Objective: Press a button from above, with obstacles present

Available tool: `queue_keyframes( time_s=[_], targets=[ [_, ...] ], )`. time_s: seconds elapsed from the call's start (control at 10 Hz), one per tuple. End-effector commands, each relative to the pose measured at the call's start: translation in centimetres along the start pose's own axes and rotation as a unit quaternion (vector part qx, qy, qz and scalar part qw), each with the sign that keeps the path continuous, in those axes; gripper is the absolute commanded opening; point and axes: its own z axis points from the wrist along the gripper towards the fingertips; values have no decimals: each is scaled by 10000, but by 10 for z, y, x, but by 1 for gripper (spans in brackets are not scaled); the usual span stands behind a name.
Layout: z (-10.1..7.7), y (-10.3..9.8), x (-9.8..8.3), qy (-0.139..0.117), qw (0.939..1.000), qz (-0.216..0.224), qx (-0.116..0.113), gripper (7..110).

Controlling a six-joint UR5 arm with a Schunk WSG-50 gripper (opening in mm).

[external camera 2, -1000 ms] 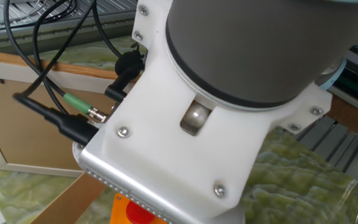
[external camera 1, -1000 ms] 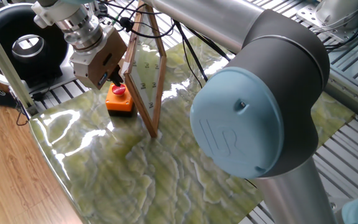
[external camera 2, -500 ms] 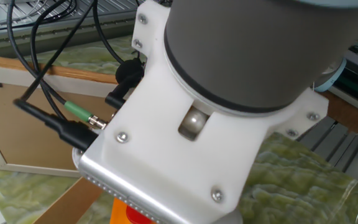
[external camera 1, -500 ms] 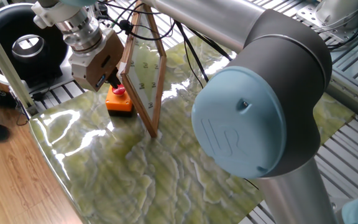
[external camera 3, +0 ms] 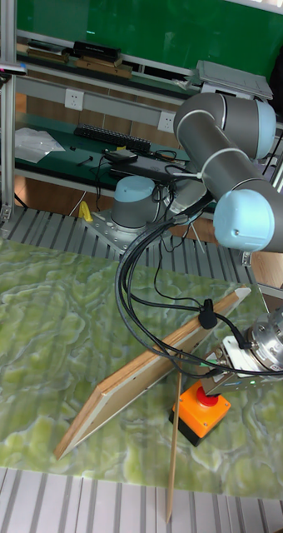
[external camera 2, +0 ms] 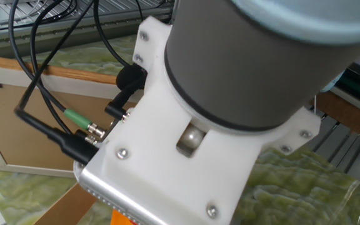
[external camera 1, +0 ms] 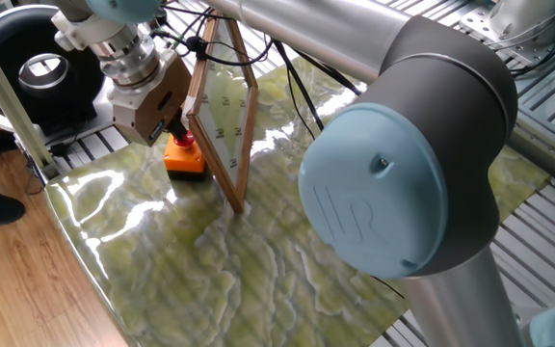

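Upper left of one fixed view, the gripper (external camera 1: 175,128) hangs right over the red button (external camera 1: 187,140) on its orange box (external camera 1: 185,158), finger state impossible to tell; the framed panel (external camera 1: 224,106) stands just beside, so any sideways drift risks clipping it

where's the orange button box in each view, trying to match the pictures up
One fixed view: the orange button box sits upper left, under the claw's housing, left of the wooden-framed panel.
The other fixed view: only an orange sliver at the bottom edge, below the white mount.
Tall fixed view: lower right, red cap on top.
Shared landmark: the wooden-framed panel, also seen at and.
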Motion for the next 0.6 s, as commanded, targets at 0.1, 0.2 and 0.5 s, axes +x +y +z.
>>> queue_keyframes(
  time_s=[0.1,0.2,0.5],
  targets=[
    [0,5,-2,-39,9999,23,-90,7],
    [0,4,-2,-33,10000,25,-76,7],
    [-1,4,-2,-32,9999,22,-93,7]
  ],
)
